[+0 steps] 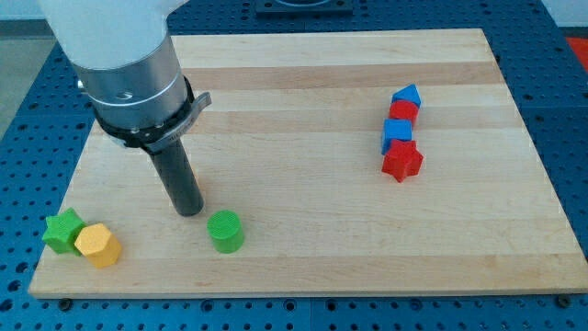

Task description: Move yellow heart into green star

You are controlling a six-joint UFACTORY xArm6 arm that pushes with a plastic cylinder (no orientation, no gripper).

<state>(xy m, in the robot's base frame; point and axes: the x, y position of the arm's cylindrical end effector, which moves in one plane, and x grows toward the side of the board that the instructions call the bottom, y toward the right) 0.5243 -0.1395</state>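
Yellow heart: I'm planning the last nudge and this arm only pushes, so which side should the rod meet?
Probably its right-hand face. The yellow heart still lies apart from the green star, which is on its lower left, so a push toward the view's left brings them together. My tip stands right in front of the heart, beside the green cylinder.

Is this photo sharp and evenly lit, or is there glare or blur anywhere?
Camera view: sharp and evenly lit; soft shadows under the green cylinder and my tip; faint sheen on the wooden board; the arm's top is cropped.
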